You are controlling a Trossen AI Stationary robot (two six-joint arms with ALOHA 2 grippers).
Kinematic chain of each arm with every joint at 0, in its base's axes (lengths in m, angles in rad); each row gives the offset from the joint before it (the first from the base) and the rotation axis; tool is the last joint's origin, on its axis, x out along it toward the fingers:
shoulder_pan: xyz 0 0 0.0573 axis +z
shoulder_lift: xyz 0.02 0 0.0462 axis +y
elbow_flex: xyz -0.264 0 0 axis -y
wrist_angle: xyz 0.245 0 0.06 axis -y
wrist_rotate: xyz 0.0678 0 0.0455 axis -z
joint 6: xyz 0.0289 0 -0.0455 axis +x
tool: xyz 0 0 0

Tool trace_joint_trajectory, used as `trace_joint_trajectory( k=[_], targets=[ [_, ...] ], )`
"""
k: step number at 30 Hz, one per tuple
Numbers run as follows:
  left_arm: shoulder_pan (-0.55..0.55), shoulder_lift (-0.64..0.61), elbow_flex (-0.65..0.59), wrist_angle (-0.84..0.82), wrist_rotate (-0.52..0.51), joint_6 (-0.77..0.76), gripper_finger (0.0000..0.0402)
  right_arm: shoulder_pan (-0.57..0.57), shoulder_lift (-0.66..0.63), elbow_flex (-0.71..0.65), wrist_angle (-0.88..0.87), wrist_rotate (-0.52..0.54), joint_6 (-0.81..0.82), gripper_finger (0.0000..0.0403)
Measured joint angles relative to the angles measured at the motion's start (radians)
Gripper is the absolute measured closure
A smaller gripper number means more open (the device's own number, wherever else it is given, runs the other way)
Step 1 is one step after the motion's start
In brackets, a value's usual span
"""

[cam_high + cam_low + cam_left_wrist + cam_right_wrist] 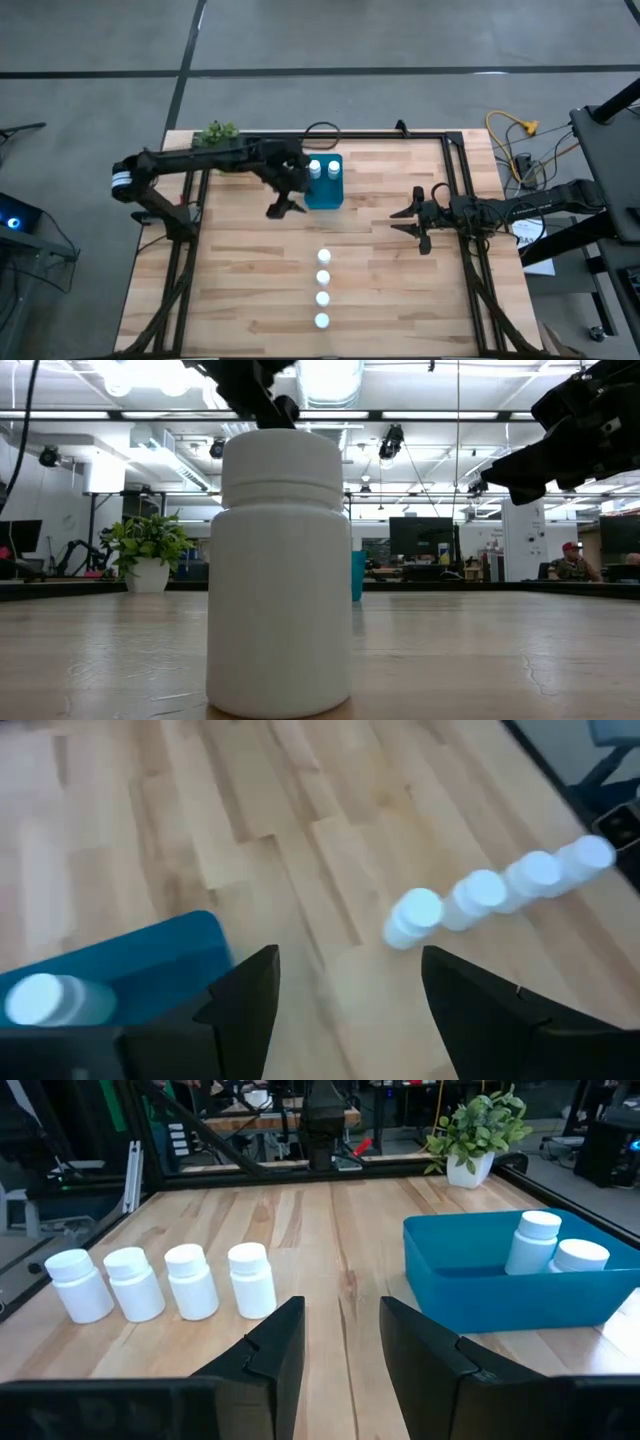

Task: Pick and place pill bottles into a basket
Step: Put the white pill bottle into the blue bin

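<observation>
The teal-blue basket (324, 183) stands at the table's far middle with two white pill bottles (323, 169) upright inside; they also show in the right wrist view (545, 1245). Several more bottles (322, 288) stand upright in a row running toward the near edge, also seen in the right wrist view (165, 1283) and the left wrist view (490, 895). My left gripper (284, 207) is open and empty beside the basket's left wall. My right gripper (410, 220) is open and empty to the right of the basket.
A potted green plant (218, 132) stands at the table's far left corner. A black frame rail (400, 135) runs along the far and side edges. Bare wood lies on both sides of the bottle row.
</observation>
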Motion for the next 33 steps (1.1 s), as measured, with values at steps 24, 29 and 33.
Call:
trace_joint_trajectory(
  k=[24, 29, 33],
  targets=[
    [-0.054, -0.696, -0.819, 0.574, -0.168, -0.252, 0.0222, 0.000, 0.030, 0.000, 0.097, 0.053, 0.017, 0.0280],
    [-0.072, -0.789, -0.942, 0.660, -0.167, -0.274, 0.0304, -0.005, 0.091, 0.000, 0.166, 0.081, 0.015, 0.0280],
    [-0.086, -0.838, -0.998, 0.677, -0.166, -0.275, 0.0370, -0.007, 0.168, 0.008, 0.239, 0.081, 0.005, 0.0288]
  ],
)
